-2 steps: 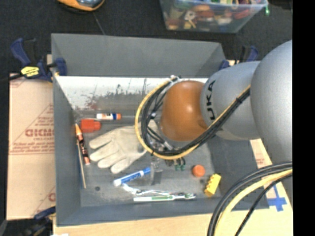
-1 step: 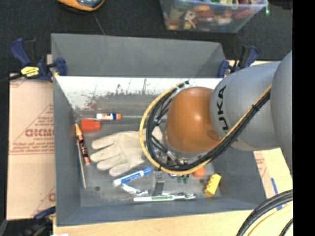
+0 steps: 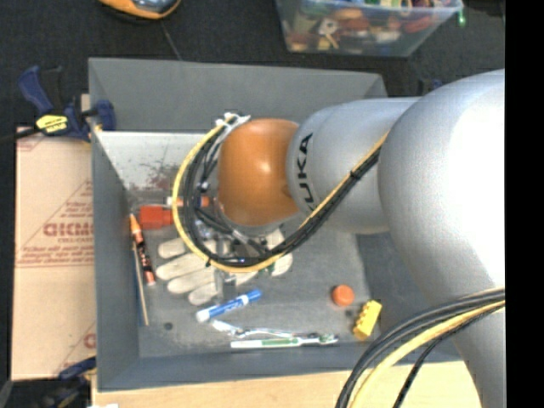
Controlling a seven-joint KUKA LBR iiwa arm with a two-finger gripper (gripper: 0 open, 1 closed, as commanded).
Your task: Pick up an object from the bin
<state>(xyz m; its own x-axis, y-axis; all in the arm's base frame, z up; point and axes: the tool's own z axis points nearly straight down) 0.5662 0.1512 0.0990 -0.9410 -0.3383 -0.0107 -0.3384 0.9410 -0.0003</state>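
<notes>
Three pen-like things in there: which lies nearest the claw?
The blue marker, slanted beside the white glove by the claw; the orange marker hugs the left wall, the white-green pen lies farther off.

Arm: big rounded silver-grey arm casing, smooth, with glossy highlights. Black "KUKA" lettering runs along the end of the forward link. Wrist capped by a glossy orange dome-shaped cover. Black and yellow cable bundle loops round the dome's left and lower edge. More black and yellow cables cross the near link. Grey metal gripper body under the dome, mostly hidden.
</notes>
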